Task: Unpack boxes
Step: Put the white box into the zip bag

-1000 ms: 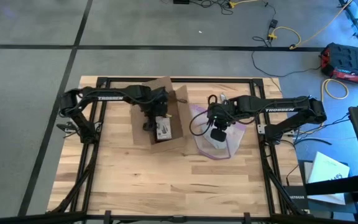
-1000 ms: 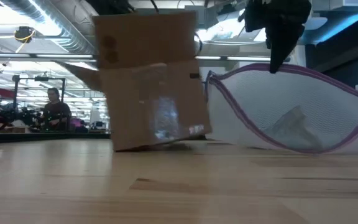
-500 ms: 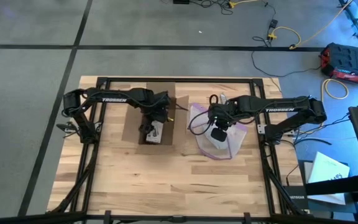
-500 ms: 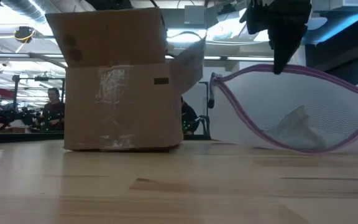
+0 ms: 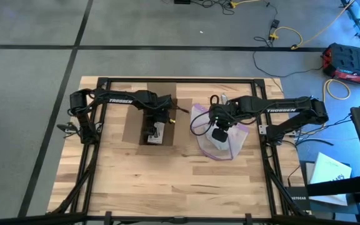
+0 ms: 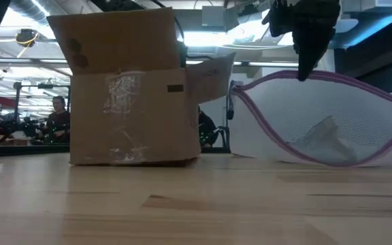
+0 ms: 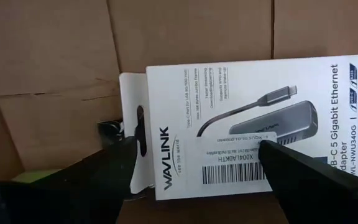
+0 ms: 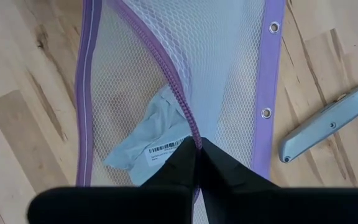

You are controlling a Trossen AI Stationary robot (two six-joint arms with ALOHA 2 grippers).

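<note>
A brown cardboard box (image 6: 124, 112) stands flat on the table at the left of middle, flaps up (image 5: 141, 106). Inside it a white WAVLINK adapter package (image 7: 241, 124) lies on the box floor. My left gripper (image 7: 197, 180) reaches down into the box (image 5: 153, 130), open, one finger on each side of the package's near end. Whether it touches the package, I cannot tell. Right of the box, my right gripper (image 8: 197, 155) is shut on a clear mesh bag (image 6: 332, 129) with a purple zip edge. A pale packet (image 8: 157, 137) lies inside the bag. My right gripper pinches the bag's purple zip edge (image 8: 188, 121) between its two shut fingers, coming from above and pointing down. The mouth is held up and stands open (image 6: 305, 76). The bag's lower part (image 6: 318, 160) rests on the table.
A small grey knife-like tool (image 8: 328, 127) lies on the wood beside the bag's eyelet edge. The table's black frame (image 5: 99, 81) runs round the edges. The near half of the table (image 5: 180, 181) is bare wood. A person (image 6: 58, 119) sits far off in the room.
The box, tipped and turned askew a second ago, has swung toward the table's left and settled flat and square on the table. Its right flap has dropped outward. My left gripper has sunk into the box, staying open.
</note>
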